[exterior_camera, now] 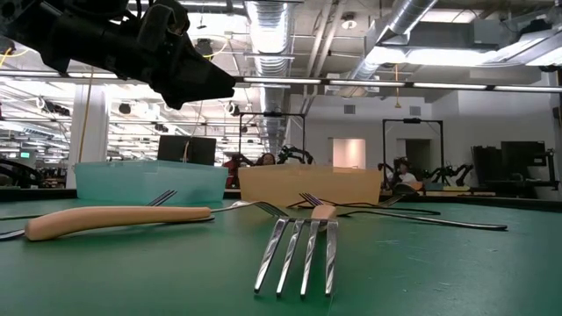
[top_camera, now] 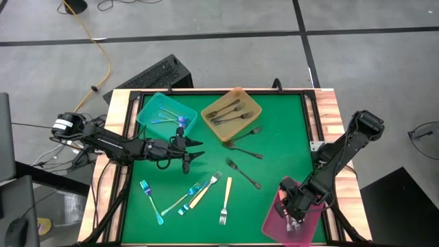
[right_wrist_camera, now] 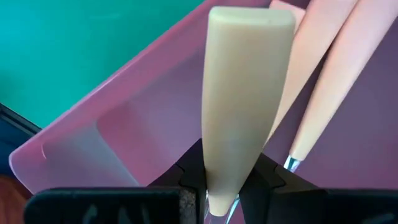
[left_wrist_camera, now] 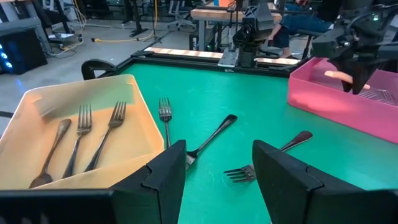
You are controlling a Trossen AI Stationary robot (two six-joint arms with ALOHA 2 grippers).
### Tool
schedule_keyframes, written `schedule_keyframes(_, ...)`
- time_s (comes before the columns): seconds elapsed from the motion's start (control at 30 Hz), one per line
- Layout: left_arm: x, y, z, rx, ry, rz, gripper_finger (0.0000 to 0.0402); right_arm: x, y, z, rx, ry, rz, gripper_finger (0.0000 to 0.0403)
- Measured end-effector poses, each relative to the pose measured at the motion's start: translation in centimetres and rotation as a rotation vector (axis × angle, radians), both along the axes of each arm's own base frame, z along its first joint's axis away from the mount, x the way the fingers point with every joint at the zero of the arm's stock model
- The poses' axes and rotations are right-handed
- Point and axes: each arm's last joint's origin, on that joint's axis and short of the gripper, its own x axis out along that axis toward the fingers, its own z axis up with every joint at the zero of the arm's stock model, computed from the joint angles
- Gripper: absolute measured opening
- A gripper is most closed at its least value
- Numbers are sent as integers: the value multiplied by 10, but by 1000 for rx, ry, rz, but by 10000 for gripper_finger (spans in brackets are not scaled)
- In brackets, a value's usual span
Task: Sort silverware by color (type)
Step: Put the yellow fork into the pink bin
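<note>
A cream-handled utensil (right_wrist_camera: 249,106) is held clamped in the right gripper (right_wrist_camera: 224,186) directly above the pink tray (top_camera: 274,219), evidently for deposit beside like pieces, while the left gripper (left_wrist_camera: 217,180) is kept unclenched and empty near the amber tray (left_wrist_camera: 140,124).

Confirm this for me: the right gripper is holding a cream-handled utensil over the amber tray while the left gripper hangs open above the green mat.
One detail is wrong: the tray. The right gripper holds the cream-handled utensil over the pink tray, not the amber tray, as the high view and right wrist view show. The rest stands: the left gripper hangs open above the green mat.
</note>
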Motion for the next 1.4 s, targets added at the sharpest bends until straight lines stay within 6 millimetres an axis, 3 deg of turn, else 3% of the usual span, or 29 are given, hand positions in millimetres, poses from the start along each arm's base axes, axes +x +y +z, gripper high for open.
schedule_keyframes(0.27, 0, -1, 0, -7, 0, -26, 169, -4, 2, -3, -6, -1, -36, 87)
schedule_keyframes(0.63, 0, -1, 0, -7, -1, -26, 169, -17, 0, -33, 84, -3, -114, 89)
schedule_keyframes(1.03, 0, -1, 0, -7, 0, -26, 169, -19, -6, -36, 34, 30, -120, 144)
schedule_keyframes(1.4, 0, -1, 0, -7, -1, -26, 169, -19, -5, -33, 51, -5, -70, 150)
